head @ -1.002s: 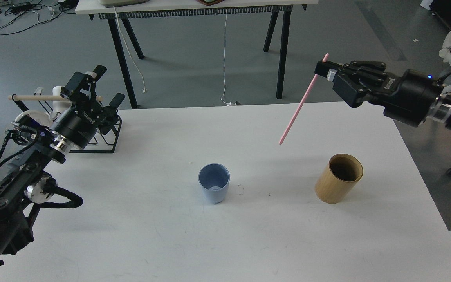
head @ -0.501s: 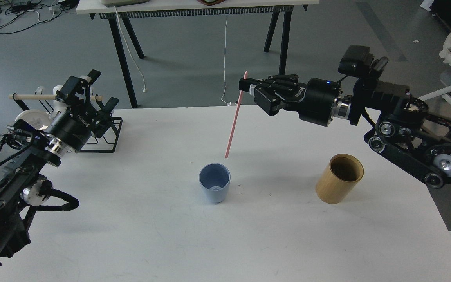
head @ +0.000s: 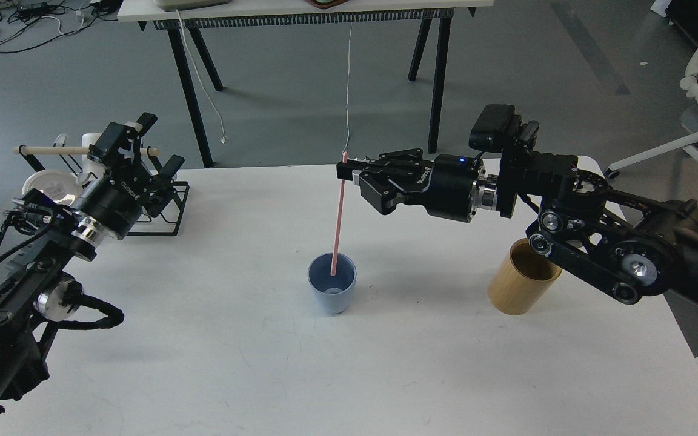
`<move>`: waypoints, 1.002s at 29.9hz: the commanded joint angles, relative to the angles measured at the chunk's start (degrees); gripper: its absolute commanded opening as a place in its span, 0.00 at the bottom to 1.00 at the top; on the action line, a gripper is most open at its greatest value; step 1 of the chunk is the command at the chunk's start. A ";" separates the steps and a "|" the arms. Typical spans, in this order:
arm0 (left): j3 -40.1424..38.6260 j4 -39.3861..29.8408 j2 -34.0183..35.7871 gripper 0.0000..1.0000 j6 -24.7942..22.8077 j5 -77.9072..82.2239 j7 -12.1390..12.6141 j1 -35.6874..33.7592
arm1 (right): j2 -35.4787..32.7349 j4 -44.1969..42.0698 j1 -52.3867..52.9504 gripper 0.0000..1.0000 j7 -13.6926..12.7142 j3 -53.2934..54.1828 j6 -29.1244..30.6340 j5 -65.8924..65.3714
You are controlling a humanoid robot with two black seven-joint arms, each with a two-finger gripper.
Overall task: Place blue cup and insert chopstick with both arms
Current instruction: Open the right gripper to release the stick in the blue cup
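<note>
A blue cup (head: 331,290) stands upright at the middle of the white table (head: 349,375). My right gripper (head: 349,171) is shut on the top of a pink chopstick (head: 338,221), which hangs almost straight down with its lower tip inside the cup's mouth. My left gripper (head: 143,142) is at the far left, above a black wire rack (head: 164,212), with its fingers spread and nothing between them.
A tan wooden cylinder holder (head: 521,284) stands at the right, partly behind my right arm. A wooden dowel (head: 52,150) lies across the rack at the far left. A black-legged table (head: 306,12) stands on the floor beyond.
My right arm has swung left and down with the pink chopstick, bringing it from above the table's right side to upright with its tip in the blue cup. The left arm barely moved.
</note>
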 commanded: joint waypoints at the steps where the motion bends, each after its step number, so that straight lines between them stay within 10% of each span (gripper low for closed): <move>1: -0.06 0.02 0.06 0.99 0.00 0.00 0.00 0.00 | 0.33 -0.16 0.20 0.06 -0.04 -0.93 0.00 -0.01; 15: 0.12 0.64 -0.21 0.99 0.00 0.00 0.00 -0.09 | 1.30 -0.07 0.11 0.44 -0.13 -2.69 0.00 0.08; 20: 0.12 0.64 -0.47 0.99 0.00 -0.09 0.00 -0.09 | 0.86 0.63 0.11 1.00 -0.13 -1.73 -0.08 0.69; 30: 0.12 -0.07 -1.43 0.99 0.00 -0.09 0.00 -0.35 | 0.25 0.98 -1.73 1.00 -0.83 13.11 0.53 31.21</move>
